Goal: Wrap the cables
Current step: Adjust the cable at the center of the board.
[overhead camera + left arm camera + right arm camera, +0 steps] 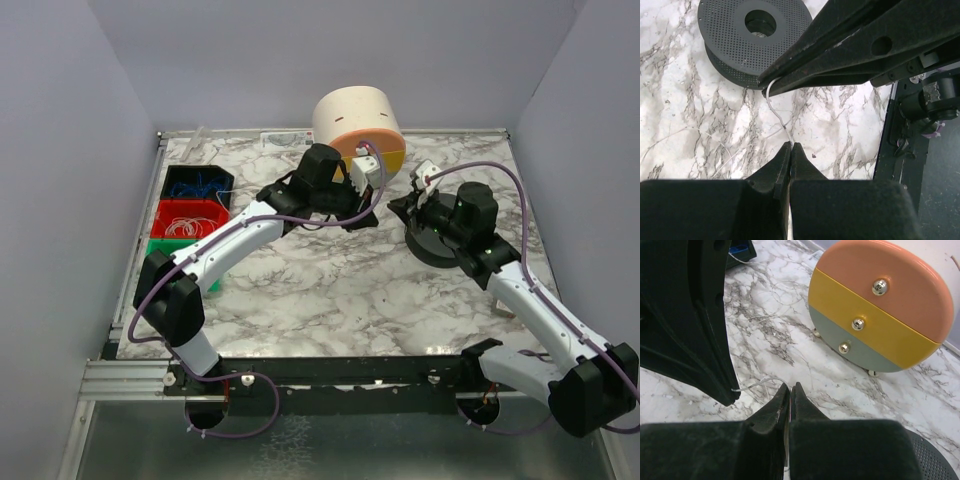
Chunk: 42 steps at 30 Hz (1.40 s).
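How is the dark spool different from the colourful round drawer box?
The spool is dark grey all over; the drawer box is peach, yellow and grey-green. The spool lies flat; the drawer box stands upright. The spool has tiny holes and one big middle hole; the drawer box has three shiny knobs. Both are round.

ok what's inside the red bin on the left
A loose tangle of thin whitish cables lies in the red bin. The left arm covers its near right corner, so what lies there cannot be seen.
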{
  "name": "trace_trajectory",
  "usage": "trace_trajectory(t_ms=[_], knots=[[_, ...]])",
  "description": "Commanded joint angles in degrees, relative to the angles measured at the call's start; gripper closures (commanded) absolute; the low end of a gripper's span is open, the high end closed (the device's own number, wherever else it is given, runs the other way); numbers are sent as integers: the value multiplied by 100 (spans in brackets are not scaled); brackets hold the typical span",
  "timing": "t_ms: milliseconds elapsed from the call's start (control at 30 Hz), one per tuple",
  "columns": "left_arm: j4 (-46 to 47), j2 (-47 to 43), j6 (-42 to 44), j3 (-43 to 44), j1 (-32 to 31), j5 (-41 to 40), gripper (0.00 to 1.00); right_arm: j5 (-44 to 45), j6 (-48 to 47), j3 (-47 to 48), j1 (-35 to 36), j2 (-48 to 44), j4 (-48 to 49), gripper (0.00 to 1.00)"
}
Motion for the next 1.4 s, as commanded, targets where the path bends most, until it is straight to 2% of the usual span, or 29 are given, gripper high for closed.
trace_trajectory(t_ms=[0,100,133,233,300,467,567,600,700,800,1000,1200,1367], knots=[[-86,43,-46,-165,-23,29,100,277,165,142,-27,-30,403,99],[-86,44,-67,-83,-14,-69,100,176,112,114,-25,-30,335,99],[-88,45,-78,-39,-12,-107,97,182,82,76,-19,-37,338,99],[-97,-17,-121,108,57,-137,59,241,10,-2,-26,-50,334,99],[-100,-111,-149,200,147,-101,43,326,-6,-34,-21,-63,336,99],[-121,-475,-114,278,497,112,19,543,-56,-119,-29,-149,381,99],[-108,-735,-105,241,740,132,12,715,-25,-161,-28,-209,380,99],[-87,-798,-105,213,791,100,6,740,-3,-175,-28,-243,381,99],[-48,-845,-83,135,815,-5,4,798,37,-135,-36,-269,301,99],[-100,-762,60,220,795,-451,1,1038,5,88,-69,-315,-108,99],[-563,-433,1744,743,107,-2516,1,897,-579,281,-279,-940,-1630,99],[-529,224,2346,1311,-172,-2856,1,-694,-1595,313,-297,-1880,-3975,99],[-324,1071,2732,1598,-378,-3193,1,-613,-2239,58,-511,-2746,-4707,99]])
